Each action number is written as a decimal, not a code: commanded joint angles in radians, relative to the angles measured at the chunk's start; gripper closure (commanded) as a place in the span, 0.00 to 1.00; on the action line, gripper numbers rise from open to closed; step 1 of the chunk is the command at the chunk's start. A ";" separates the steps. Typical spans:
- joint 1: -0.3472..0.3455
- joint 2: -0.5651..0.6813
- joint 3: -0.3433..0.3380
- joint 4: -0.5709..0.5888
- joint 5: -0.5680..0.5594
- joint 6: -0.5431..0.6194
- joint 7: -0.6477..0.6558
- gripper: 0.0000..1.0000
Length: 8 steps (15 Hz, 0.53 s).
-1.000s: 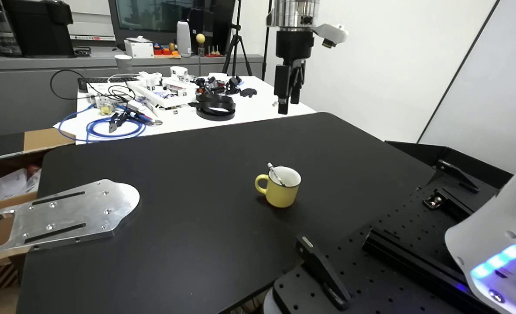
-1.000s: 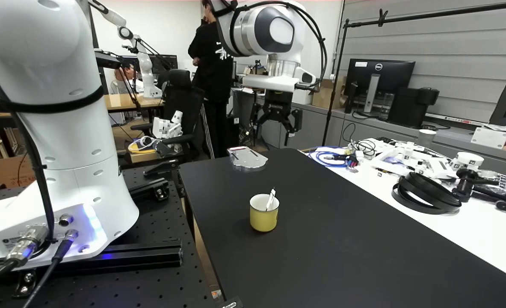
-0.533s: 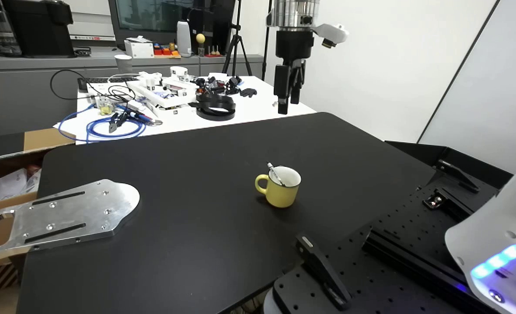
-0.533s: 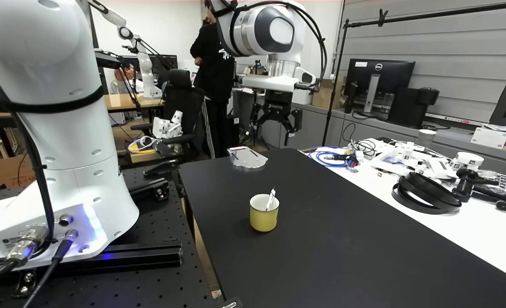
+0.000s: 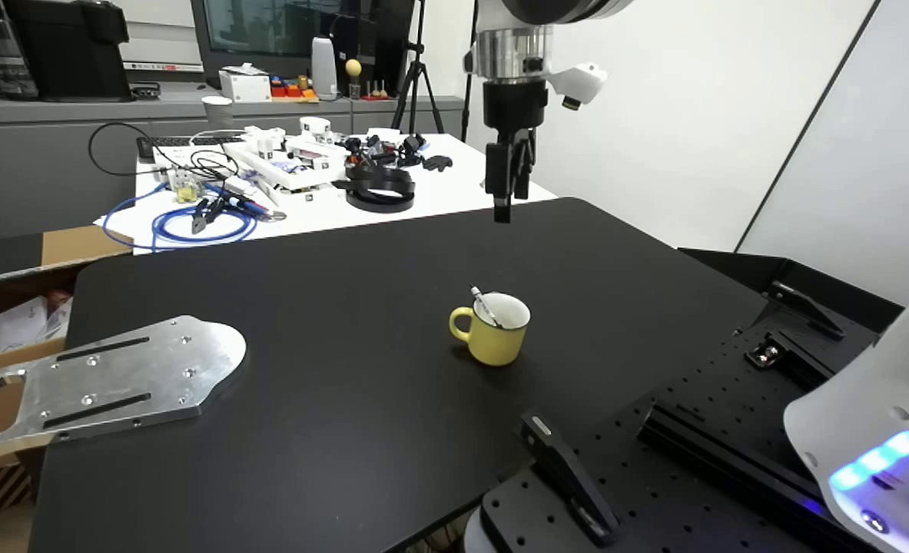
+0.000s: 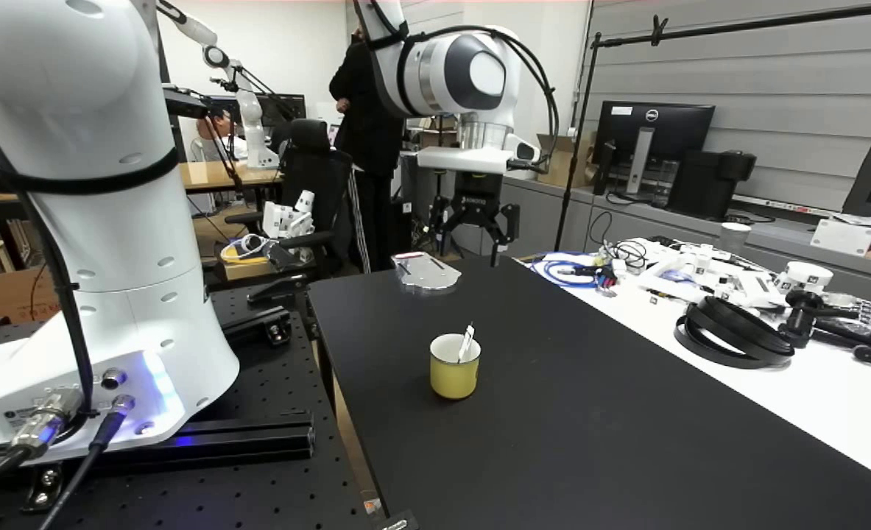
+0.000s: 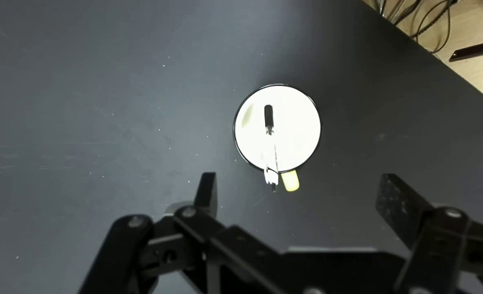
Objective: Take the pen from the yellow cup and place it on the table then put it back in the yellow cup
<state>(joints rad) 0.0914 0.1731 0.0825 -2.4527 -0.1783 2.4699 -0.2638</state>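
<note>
Our black two-fingered tool (image 7: 298, 188) hangs with its fingers wide apart, holding nothing. Below it and off to one side, we see the thin white pen with black ends (image 7: 271, 149) leaning in the squat pale-yellow mug with a white inside (image 5: 498, 344), which stands upright on the matte black bench (image 5: 331, 399) under the tool. We judge that nothing is done yet, though a finished run could look alike: lift, laying-down and return seem all to remain.

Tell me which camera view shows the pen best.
The wrist view: looking into the yellow cup, it shows the pen end to end. Both exterior views show it smaller, top sticking out, lower end hidden inside the cup.
</note>
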 commanded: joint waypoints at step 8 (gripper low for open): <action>0.021 0.149 -0.007 0.065 -0.053 0.047 0.085 0.00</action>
<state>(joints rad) 0.0979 0.2909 0.0824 -2.4111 -0.1995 2.5091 -0.2345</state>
